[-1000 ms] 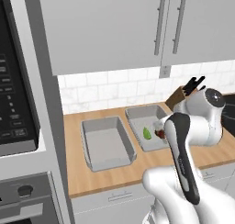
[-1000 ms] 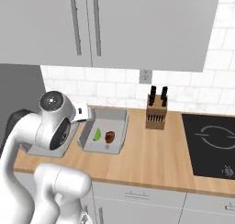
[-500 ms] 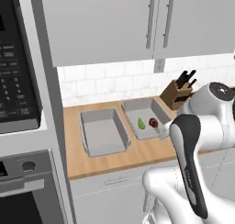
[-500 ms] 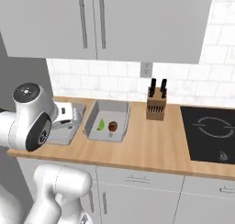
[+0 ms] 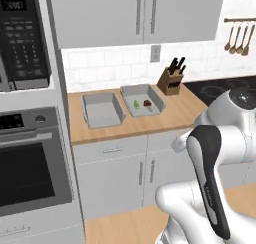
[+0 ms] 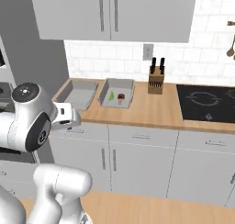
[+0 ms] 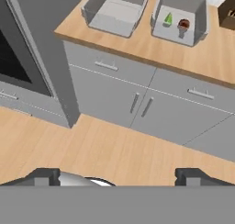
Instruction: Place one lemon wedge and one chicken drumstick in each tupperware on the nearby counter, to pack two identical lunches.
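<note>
Two light-grey tupperware boxes stand side by side on the wooden counter point(image 5: 176, 113). The left tupperware point(image 5: 102, 110) holds nothing. In the right tupperware point(image 5: 142, 91) lie a green lemon wedge point(image 5: 136, 104) and a brown chicken drumstick point(image 5: 148, 103). The hand view shows both from above the counter's height: the left box point(image 7: 114, 12), the right box point(image 7: 170, 31), the wedge point(image 7: 169, 19) and the drumstick point(image 7: 183, 25). My gripper point(image 7: 117, 177) is open and holds nothing. It hangs well back from the counter, over the floor.
A knife block point(image 5: 171, 80) stands right of the boxes, with a black cooktop point(image 6: 204, 99) beyond it. A microwave point(image 5: 25, 38) and an oven point(image 5: 30, 173) fill the tall unit on the left. Grey cabinet fronts point(image 7: 151, 103) sit under the counter, above a wooden floor point(image 7: 92, 149).
The whole picture has pulled back from the counter, so the base has driven away from it. The oven, cabinet fronts and floor now show. The boxes and food have not moved.
</note>
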### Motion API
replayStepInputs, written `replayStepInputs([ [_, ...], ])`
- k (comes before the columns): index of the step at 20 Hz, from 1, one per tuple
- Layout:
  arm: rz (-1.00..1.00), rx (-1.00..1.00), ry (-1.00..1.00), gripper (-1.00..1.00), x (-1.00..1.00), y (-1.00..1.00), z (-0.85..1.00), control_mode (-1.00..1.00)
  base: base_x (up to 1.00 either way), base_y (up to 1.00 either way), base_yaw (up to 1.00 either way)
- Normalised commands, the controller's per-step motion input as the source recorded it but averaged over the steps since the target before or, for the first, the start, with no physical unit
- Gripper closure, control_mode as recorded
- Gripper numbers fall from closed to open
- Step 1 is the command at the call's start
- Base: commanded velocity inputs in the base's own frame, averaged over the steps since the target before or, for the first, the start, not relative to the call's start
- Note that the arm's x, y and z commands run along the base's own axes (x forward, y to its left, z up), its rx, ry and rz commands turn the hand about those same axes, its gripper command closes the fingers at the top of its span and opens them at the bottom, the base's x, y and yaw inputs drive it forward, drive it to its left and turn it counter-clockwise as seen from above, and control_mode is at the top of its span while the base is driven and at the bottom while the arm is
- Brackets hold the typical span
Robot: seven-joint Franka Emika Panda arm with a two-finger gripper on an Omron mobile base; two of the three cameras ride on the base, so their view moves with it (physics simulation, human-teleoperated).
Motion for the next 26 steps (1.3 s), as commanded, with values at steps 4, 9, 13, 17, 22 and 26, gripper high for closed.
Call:
replayStepInputs([
  [4,0.0,0.0,0.0,-1.0,0.0,0.0,0.0,1.0,-0.95,0.84,0.0],
  [9,0.0,0.0,0.0,-1.0,0.0,0.0,0.0,1.0,-0.43,1.0,0.0],
  [13,0.0,0.0,0.0,-1.0,0.0,0.0,0.0,1.0,-0.24,1.0,0.0],
  [17,0.0,0.0,0.0,-1.0,0.0,0.0,0.0,1.0,0.0,1.0,0.0],
  [22,0.0,0.0,0.0,-1.0,0.0,0.0,0.0,1.0,0.1,1.0,0.0],
  [26,0.0,0.0,0.0,-1.0,0.0,0.0,0.0,1.0,-0.64,0.97,-0.02],
])
